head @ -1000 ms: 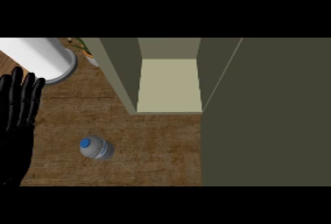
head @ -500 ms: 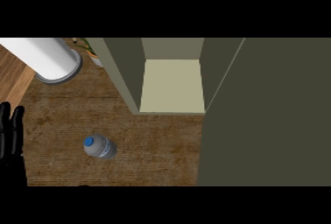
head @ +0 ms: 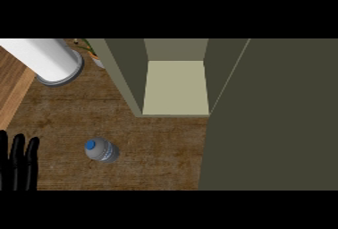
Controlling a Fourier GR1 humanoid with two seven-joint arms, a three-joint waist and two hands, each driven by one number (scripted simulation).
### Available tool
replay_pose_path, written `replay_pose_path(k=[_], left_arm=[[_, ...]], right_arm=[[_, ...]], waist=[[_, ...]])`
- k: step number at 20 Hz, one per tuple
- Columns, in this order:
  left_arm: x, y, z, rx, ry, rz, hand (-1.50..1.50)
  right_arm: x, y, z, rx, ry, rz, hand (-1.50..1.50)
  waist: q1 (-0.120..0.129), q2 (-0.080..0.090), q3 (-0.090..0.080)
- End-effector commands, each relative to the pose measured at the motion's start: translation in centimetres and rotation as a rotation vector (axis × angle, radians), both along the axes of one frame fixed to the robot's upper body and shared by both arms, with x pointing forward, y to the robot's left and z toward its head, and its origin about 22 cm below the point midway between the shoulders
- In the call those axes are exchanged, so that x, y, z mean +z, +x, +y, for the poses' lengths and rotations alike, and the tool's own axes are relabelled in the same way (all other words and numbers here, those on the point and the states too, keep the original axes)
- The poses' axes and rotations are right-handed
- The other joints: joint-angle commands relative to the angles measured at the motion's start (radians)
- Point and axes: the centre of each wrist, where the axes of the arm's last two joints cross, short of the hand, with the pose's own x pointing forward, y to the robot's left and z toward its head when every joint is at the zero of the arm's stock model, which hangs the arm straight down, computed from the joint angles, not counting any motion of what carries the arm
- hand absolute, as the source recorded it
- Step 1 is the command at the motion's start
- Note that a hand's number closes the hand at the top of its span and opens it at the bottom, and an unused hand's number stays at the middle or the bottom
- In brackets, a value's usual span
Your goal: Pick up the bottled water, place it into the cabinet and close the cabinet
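Note:
A small water bottle with a blue cap stands upright on the wooden counter at the lower left. The cabinet behind it is open, showing a pale shelf floor, and its dark door swings out along the right side. My left hand shows at the lower left edge, fingers straight and pointing up, a little left of the bottle and apart from it. No right hand appears in the view.
A tall white cylinder stands on a grey base at the upper left. A bit of plant peeks out beside the cabinet's left wall. The counter's left edge runs diagonally, with lighter wood beyond.
The view has shifted, so the bottle and cabinet sit slightly further right. My left hand has dropped lower at the left edge, with only its fingers showing.

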Motion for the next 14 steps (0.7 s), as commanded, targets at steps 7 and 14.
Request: replay_pose_path(k=[7, 14], left_arm=[[0.4, -1.9, -0.4, 0.054, 0.028, 0.051, -1.50], [-1.6, -1.3, -1.4, 0.038, 0.051, 0.144, -1.50]], right_arm=[[1.8, -3.0, 1.2, -0.002, 0.013, 0.011, -1.50], [1.7, -1.8, 3.2, 0.007, 0.012, 0.001, -1.50]], waist=[[-0.004, 0.000, 0.000], [-0.002, 0.001, 0.000]])
